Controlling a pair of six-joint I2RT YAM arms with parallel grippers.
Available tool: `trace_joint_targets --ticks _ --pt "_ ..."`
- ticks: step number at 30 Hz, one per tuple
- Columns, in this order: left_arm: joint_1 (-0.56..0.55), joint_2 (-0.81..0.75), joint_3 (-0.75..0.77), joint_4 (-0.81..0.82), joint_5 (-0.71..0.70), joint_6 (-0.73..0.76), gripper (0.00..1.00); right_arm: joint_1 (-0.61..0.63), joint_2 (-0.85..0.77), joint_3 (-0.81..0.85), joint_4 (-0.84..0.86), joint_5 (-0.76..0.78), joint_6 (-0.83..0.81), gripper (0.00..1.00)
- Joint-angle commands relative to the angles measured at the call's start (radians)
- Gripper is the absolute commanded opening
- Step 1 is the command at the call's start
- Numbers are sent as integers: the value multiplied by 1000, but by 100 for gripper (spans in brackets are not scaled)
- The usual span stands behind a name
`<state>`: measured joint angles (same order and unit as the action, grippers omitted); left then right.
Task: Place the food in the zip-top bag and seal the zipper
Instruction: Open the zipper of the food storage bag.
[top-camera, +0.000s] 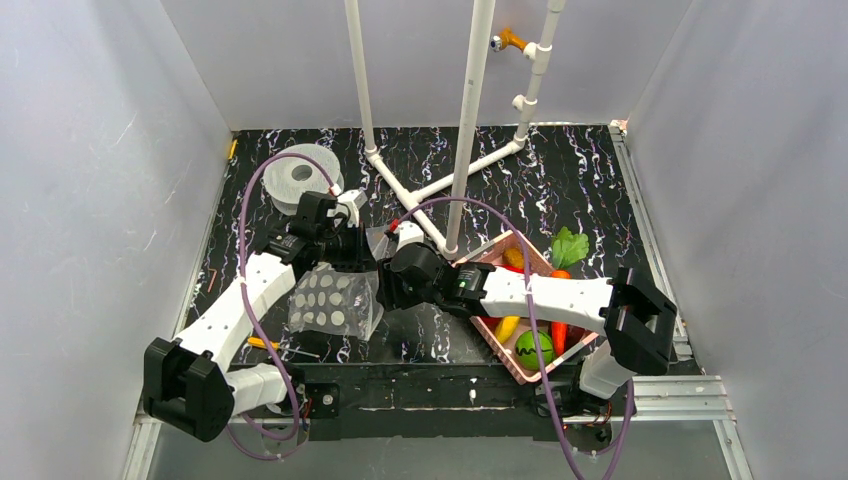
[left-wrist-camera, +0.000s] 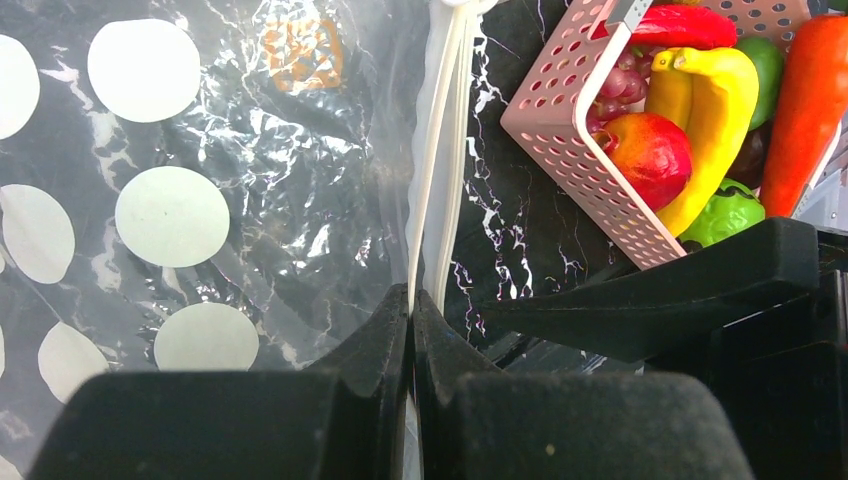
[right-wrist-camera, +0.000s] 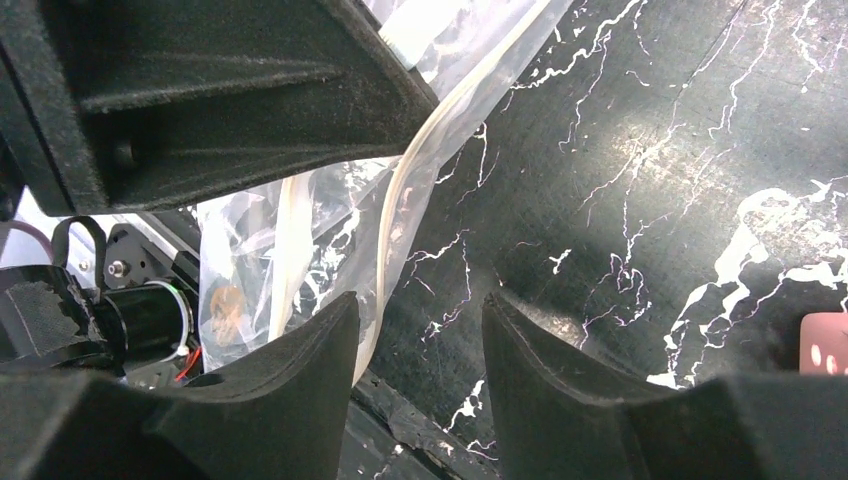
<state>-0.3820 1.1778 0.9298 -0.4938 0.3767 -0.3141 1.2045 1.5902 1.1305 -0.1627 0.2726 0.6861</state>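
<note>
The zip-top bag (top-camera: 330, 300) is clear with white dots and is held up by its mouth edge left of centre. My left gripper (top-camera: 362, 252) is shut on the zipper (left-wrist-camera: 440, 150), the pale strip along the bag's mouth edge; in the left wrist view its fingertips (left-wrist-camera: 412, 300) pinch that strip. My right gripper (top-camera: 388, 285) is open at the same edge; in the right wrist view (right-wrist-camera: 420, 310) the zipper (right-wrist-camera: 400, 210) runs past its left finger, between the jaws. The food sits in the pink basket (top-camera: 490, 250): banana (left-wrist-camera: 715, 110), carrot (left-wrist-camera: 805, 100), red apple (left-wrist-camera: 650, 150), chilli (left-wrist-camera: 690, 25), a green piece (left-wrist-camera: 725, 215).
A grey-white filament spool (top-camera: 300, 180) stands at the back left. A white pipe frame (top-camera: 445, 180) rises from the middle back of the black marbled table. The basket lies under my right arm at the front right. Grey walls close in on both sides.
</note>
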Motion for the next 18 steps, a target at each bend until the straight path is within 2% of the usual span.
trace_joint_targets --ticks 1,3,4,5,6,7,8,9,11,14,15,18 --pt "-1 1 4 9 28 12 0 1 -12 17 40 -10 21 55" --pt "-1 -2 0 15 38 11 0 2 32 38 30 6 14 52" --pt "-1 -7 -6 24 36 8 0 1 57 82 -13 24 12 39" --pt "-1 -10 -4 17 12 12 0 1 50 80 -20 73 22 13" --pt "-1 -20 -1 11 -11 17 0 1 28 60 -14 112 26 1" --pt "-1 -28 -8 8 -58 22 0 0 -34 6 15 146 35 1" --pt "-2 -17 3 -5 -70 30 2 1 -68 -41 92 117 19 1" --pt "-1 7 10 -14 -67 37 8 1 -88 -71 179 80 7 1" --pt "-3 41 18 -31 -76 45 15 1 -95 -60 192 65 5 1" --pt "-6 43 23 -47 -103 60 31 1 -90 -32 200 48 -20 1" --pt "-6 38 28 -52 -96 67 29 1 -84 -27 203 47 -27 1" --pt "-9 14 20 -47 -105 75 2 1 -81 -28 195 61 -27 1"
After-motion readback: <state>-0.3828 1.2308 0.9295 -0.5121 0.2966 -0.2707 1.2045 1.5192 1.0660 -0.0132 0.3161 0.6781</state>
